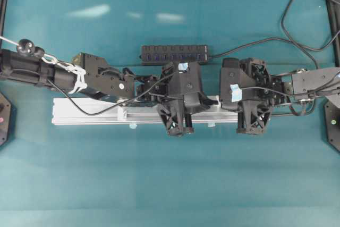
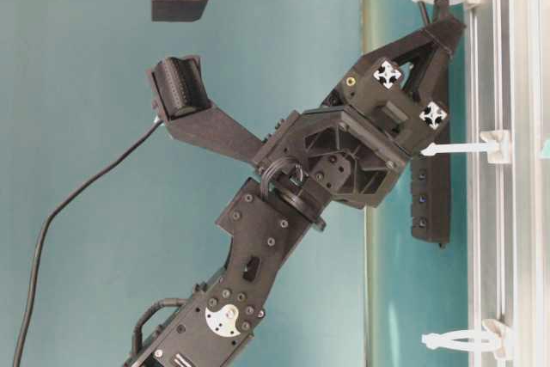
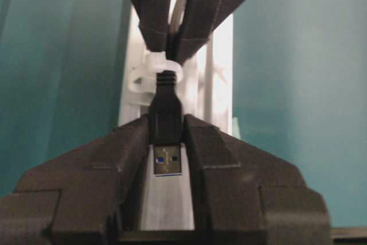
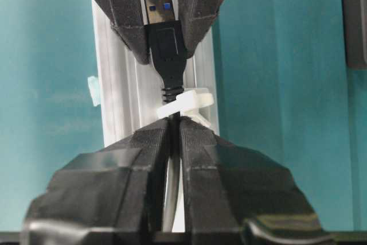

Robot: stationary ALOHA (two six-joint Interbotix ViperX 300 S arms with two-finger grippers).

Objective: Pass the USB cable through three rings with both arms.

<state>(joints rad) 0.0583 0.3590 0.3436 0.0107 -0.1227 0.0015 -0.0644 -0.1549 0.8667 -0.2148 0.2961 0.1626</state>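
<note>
The USB cable (image 3: 166, 113) is threaded through a ring (image 3: 153, 64), its long axis running 12 to 6. Its plug is clamped by the left end effector (image 3: 167, 142), its cord by the right end effector (image 4: 171, 142).

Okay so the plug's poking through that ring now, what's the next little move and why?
Probably the right gripper should let go, so the left gripper can draw the USB cable on through. The plug has cleared the ring, and the left fingers sit against both its sides, apparently gripping it. The right jaws are shut on the cord just behind the ring, which would block any pull.
</note>
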